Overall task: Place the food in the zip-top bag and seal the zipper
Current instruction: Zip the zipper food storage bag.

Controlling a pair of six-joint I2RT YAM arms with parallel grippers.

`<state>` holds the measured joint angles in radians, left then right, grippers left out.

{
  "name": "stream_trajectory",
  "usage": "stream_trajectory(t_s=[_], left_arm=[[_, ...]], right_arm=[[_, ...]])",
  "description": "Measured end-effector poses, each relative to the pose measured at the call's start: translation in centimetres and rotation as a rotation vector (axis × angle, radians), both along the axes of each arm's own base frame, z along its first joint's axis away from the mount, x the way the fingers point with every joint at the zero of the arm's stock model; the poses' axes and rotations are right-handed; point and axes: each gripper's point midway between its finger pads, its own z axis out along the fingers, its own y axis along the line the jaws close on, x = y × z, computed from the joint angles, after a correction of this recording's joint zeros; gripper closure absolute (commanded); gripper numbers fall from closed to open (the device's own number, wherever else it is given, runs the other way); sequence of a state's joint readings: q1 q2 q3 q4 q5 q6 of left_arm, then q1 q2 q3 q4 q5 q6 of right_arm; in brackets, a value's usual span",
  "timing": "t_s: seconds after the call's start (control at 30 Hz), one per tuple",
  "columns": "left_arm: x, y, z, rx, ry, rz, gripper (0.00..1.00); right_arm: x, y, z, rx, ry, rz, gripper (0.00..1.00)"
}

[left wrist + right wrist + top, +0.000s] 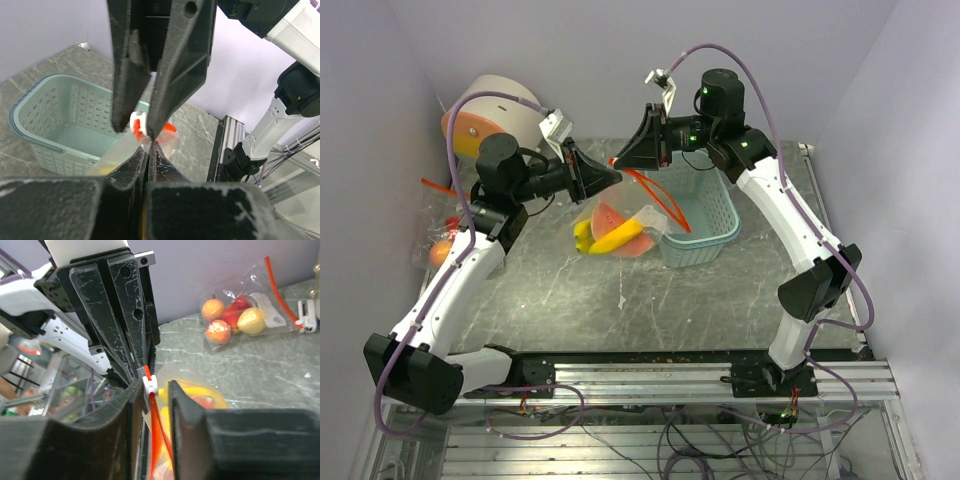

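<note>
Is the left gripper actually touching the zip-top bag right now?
Touching. The left wrist view shows the left gripper shut, with the top edge of the zip-top bag pinched between its fingers.

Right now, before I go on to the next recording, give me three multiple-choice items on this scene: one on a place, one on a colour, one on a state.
1. In the top view, where is the pale blue basket?
A. Just right of the zip-top bag
B. On top of the left arm
C. Inside the bag

2. What colour is the zipper slider?
A. Blue
B. White
C. Black

3. How is the left gripper?
A. Wide open over the basket
B. Out of every view
C. Shut on the bag's top edge

Answers: 1 A, the basket stands on the table beside the bag. 2 B, the slider shows white between the fingers of the right gripper. 3 C, the left wrist view shows its jaws pinched on the plastic.
</note>
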<state>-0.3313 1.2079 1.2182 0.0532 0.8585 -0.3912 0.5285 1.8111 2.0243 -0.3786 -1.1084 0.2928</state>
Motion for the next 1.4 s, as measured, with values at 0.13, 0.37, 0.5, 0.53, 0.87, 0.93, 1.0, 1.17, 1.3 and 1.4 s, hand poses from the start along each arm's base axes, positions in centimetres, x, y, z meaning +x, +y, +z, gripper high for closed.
stream_trajectory(t_s=[0.13,0.37,0.5,0.53,0.87,0.93,1.0,1.17,1.3,1.4], left_arm=[[0.1,0.0,0.0,0.0,0.0,0.005,0.93],[0.5,0.3,-0.5,0.021,0.007,0.029,0.93],[0.7,0.6,-1.1,0.051,0.02,0.049,0.93],[0.8,0.6,-1.2,0.055,0.017,0.053,0.93],[1.7,1.7,-0.7,0.087,-0.001,0.113,0.93],[2.0,2.1,-0.5,0.106,-0.011,0.144,0.93],[2.6,2.8,-0.3,0.129,-0.026,0.189,0.93],[4.0,5.1,0.1,0.173,-0.055,0.33,0.93],[5.1,6.8,0.0,0.197,-0.058,0.439,0.93],[5.8,7.9,0.0,0.21,-0.06,0.504,0.93]], right_arm=[[-0.1,0.0,-0.1,-0.003,0.005,0.002,0.99],[0.1,-0.4,-0.7,-0.011,0.023,0.002,1.0],[0.2,-1.5,-2.2,-0.029,0.062,-0.004,1.0],[0.2,-1.9,-2.5,-0.032,0.071,-0.005,1.0],[-0.2,-3.5,-4.4,-0.067,0.082,-0.011,1.0],[-0.2,-3.9,-5.2,-0.078,0.088,-0.018,1.0],[-0.1,-4.4,-6.0,-0.09,0.101,-0.029,1.0],[0.0,-6.1,-8.5,-0.129,0.158,-0.065,1.0],[-0.2,-6.7,-9.9,-0.155,0.188,-0.078,1.0],[-0.4,-7.0,-10.7,-0.172,0.198,-0.088,1.0]])
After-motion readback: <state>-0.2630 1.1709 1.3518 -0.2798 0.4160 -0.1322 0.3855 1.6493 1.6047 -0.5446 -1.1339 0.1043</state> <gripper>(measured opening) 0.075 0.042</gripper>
